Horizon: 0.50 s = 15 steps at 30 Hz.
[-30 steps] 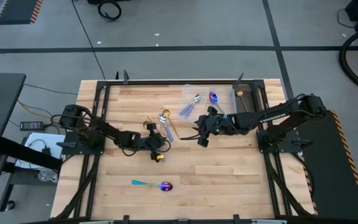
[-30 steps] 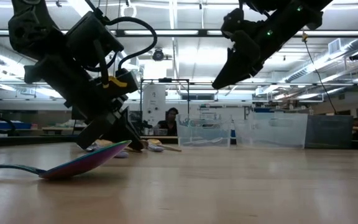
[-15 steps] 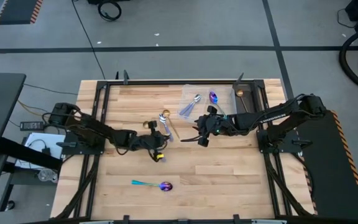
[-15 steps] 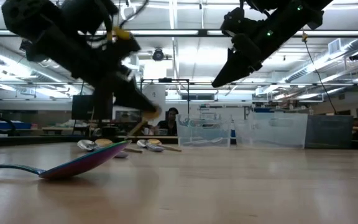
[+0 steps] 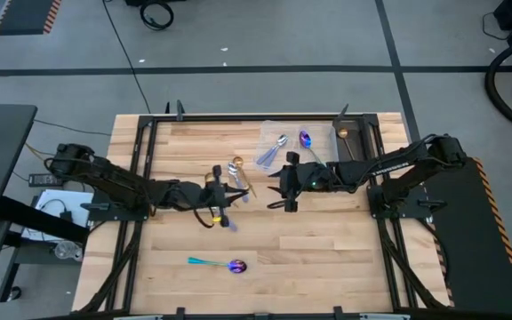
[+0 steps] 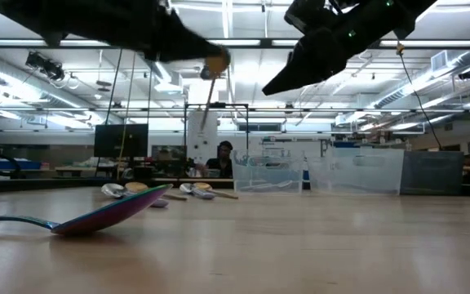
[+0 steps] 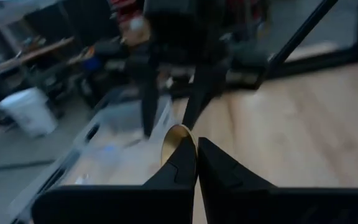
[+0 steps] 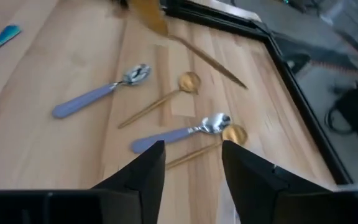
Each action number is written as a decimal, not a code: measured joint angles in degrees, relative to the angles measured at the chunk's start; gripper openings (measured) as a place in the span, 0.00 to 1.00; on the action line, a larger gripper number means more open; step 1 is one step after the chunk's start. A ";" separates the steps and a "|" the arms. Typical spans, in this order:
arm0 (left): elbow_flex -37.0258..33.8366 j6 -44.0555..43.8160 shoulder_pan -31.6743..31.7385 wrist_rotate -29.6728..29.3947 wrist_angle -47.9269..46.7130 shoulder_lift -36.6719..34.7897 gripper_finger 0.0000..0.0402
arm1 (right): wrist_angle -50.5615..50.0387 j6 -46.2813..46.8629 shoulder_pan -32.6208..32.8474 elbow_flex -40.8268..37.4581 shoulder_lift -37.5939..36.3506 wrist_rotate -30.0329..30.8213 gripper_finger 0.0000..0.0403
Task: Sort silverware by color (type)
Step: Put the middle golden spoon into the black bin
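Observation:
My left gripper hangs above the middle of the table, shut on a gold spoon. My right gripper hovers open a little to its right, touching nothing; its fingers stand over bare wood, to the right of the loose spoons. On the wood below lie two silver spoons with lavender handles and two gold spoons. An iridescent purple-blue spoon with a teal handle lies flat near the table's near edge, close to the low camera. My left gripper pinches the gold spoon between its two shut fingers, right by the bowl, which sticks out past the fingertips. The spoon is lifted clear of the table. Its thin handle runs free away from the fingers.
A clear plastic compartment tray sits at the table's far right, with two silver spoons, an iridescent spoon and a gold one in it. Black frame rails border the table. Bare wood spreads across the near half. A person sits far behind.
My left gripper has risen from the table top with the gold spoon, lifting it clear and tipping from pointing down to nearly level. My right gripper has drifted slightly up and toward the left, staying open.

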 joint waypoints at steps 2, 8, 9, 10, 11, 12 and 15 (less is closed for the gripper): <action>-0.02 0.07 0.26 3.03 3.10 0.02 0.03 | 0.46 -2.90 0.02 0.00 0.00 -1.68 0.45; -0.02 -0.99 2.26 10.21 10.67 0.28 0.03 | 2.32 -5.86 0.00 0.00 0.00 -1.68 0.50; -0.02 -1.30 2.55 10.90 11.70 0.28 0.03 | 3.12 -5.96 0.00 0.00 0.00 -1.68 0.50; -0.02 -1.55 2.82 11.82 12.53 0.28 0.03 | 3.91 -6.34 0.00 0.00 0.00 -1.68 0.50; -0.02 -1.87 3.10 12.66 13.19 0.28 0.03 | 4.83 -7.09 0.02 0.00 0.00 -1.68 0.49; -0.02 -2.33 3.33 13.27 13.79 0.28 0.03 | 5.79 -7.98 0.02 0.00 0.00 -1.69 0.49; -0.02 -3.56 3.76 13.62 15.61 0.28 0.03 | 8.93 -11.65 0.02 0.00 0.00 -2.63 0.47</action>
